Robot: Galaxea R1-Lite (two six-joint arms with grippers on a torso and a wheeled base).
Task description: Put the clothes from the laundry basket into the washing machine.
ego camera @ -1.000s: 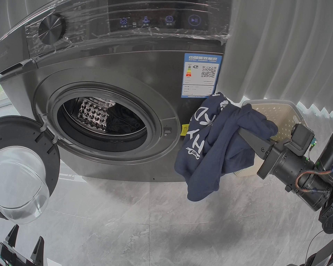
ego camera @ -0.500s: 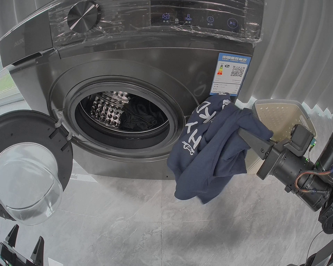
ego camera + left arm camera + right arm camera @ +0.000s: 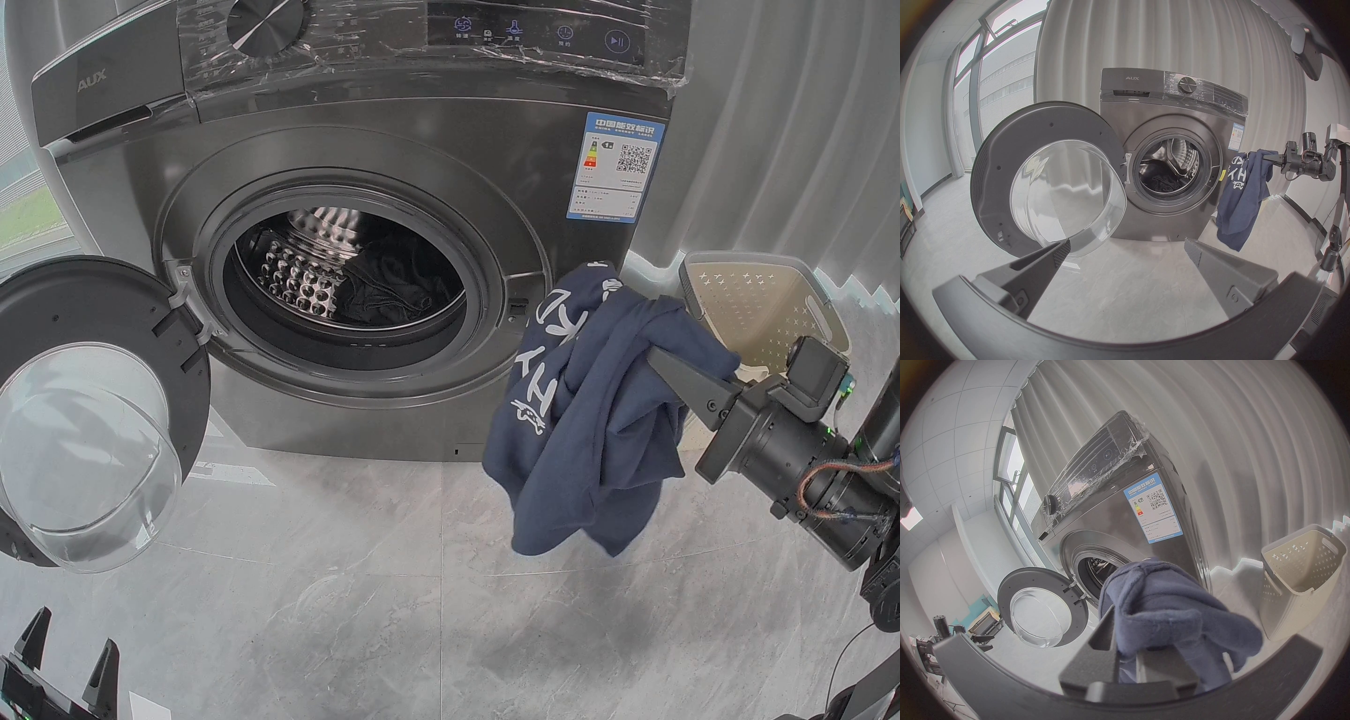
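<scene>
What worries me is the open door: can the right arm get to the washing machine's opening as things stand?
Probably yes. The door stands open to the left, clear of the opening, and only bare floor lies between it and the right gripper, shut on the blue shirt.

Grey marble-look tile floor, pale pleated curtain behind, big windows w/ daylight, panel ceiling.

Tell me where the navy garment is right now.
In the head view the navy garment hangs from the right gripper, clear of the floor, right of the open washing machine and just left of the laundry basket.
</scene>
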